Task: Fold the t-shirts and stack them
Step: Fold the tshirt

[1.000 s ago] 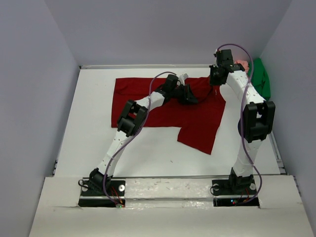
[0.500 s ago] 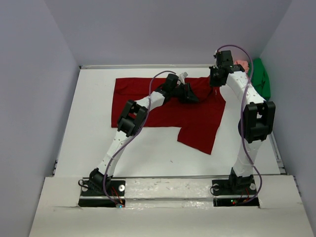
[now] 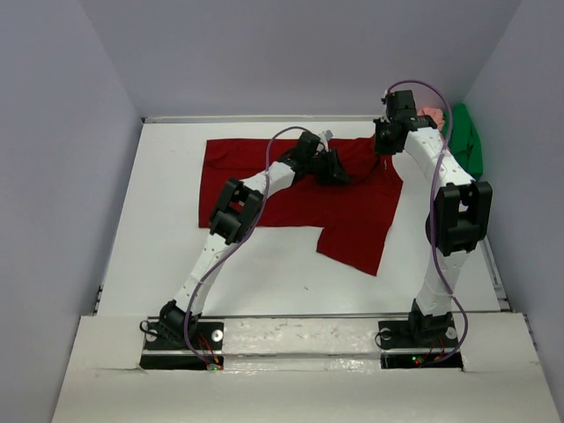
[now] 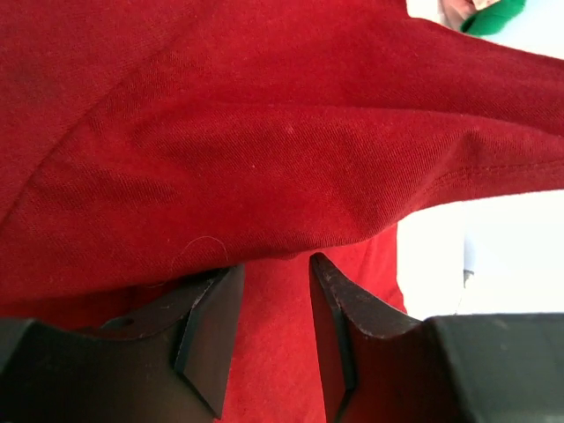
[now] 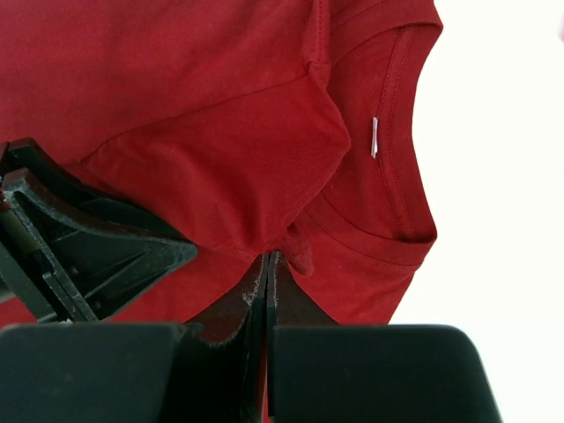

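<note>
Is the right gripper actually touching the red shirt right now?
Touching. The right wrist view shows the right gripper shut, with a pinched pucker of the dark red t-shirt caught between its fingertips.

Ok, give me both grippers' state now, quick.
Left gripper: open, at a fold of the red shirt.
Right gripper: closed, pinching the red shirt.

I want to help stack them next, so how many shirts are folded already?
None look finished. The dark red shirt lies mostly spread on the table. In hand: the right gripper pinches its cloth near the collar; the left gripper sits open by a raised fold. To do: the green shirt and pink shirt sit bunched in the far right corner, unstacked.
</note>
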Controlling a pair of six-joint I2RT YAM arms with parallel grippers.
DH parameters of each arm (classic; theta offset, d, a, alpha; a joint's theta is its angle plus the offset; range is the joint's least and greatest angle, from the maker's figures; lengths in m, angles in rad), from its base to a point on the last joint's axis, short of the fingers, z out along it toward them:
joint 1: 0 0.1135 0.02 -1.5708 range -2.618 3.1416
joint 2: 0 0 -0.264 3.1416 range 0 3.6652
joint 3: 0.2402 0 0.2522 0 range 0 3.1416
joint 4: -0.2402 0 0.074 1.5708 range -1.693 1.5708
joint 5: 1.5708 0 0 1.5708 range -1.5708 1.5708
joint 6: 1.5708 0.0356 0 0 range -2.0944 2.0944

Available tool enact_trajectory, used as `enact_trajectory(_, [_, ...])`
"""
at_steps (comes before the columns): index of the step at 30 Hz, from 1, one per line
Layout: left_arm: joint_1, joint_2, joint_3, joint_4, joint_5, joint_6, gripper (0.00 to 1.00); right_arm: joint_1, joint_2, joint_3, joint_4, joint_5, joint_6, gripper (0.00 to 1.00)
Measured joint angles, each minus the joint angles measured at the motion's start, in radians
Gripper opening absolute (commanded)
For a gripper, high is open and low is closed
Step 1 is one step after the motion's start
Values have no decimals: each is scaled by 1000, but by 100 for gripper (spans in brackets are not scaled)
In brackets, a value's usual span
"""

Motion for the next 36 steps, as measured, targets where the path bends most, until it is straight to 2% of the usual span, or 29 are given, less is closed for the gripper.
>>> enact_trajectory(12, [-6,0,40,-65,-82,12,50,0,0,-8,1,-7,0,0])
enact_trajectory(15, [-6,0,42,-66,-94,5,47,0,-1,-8,1,-8,0,0])
enact_trajectory(16, [-6,0,42,-66,-98,2,44,0,-1,-8,1,-8,0,0])
enact_trajectory(17, [-6,0,42,-66,-103,0,32,0,-1,-8,1,-9,0,0])
enact_trajectory(19, [-6,0,42,-68,-116,-3,23,0,-1,-8,1,-11,0,0])
enact_trajectory(32, [-2,1,42,-90,-149,-13,21,0,-5,-39,16,-11,-1,0])
enact_trajectory(36, [-2,1,42,-90,-148,-13,7,0,-6,-39,19,-11,-2,0])
